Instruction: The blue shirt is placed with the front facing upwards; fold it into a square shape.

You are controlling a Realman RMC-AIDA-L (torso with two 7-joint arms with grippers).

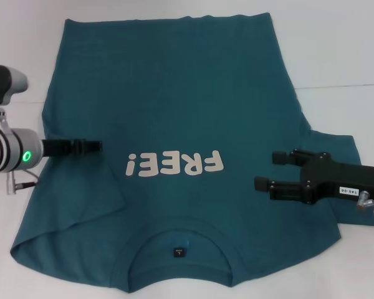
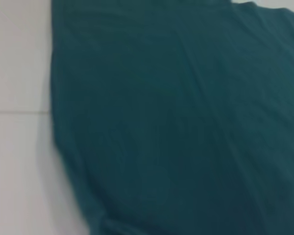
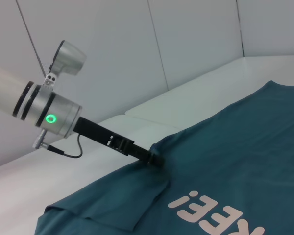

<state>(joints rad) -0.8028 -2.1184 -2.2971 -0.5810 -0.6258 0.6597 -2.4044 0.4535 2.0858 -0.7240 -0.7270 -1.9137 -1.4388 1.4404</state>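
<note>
A large dark teal-blue short-sleeved cotton T-shirt (image 1: 187, 112) lies spread flat on the white table (image 1: 343, 56), front upward, covering most of the table's middle. Its round neck with a small dark inner label (image 1: 179, 251) sits at the table's near edge, and its hem reaches toward the far edge. The off-white "FREE!" chest print (image 1: 174, 164) reads upside down from the robot's side.

The left gripper (image 1: 95, 145), slim and black on a silver wrist with a green ring light, is down at the shirt's left side where the sleeve joins the body. In the right wrist view its tip (image 3: 156, 159) meets the cloth and the fabric gathers into a small ridge there, with a fold of the left sleeve (image 1: 68, 199) lying loose toward the near edge. Its fingers are wide open and hold no cloth.

The right gripper (image 1: 271, 170), a black block with two parallel fingers (image 1: 283, 157), hovers over the shirt's right side near the sleeve. Its fingers stand clearly apart with nothing between them.

The left wrist view shows only the shirt's cloth and a strip of bare table.
</note>
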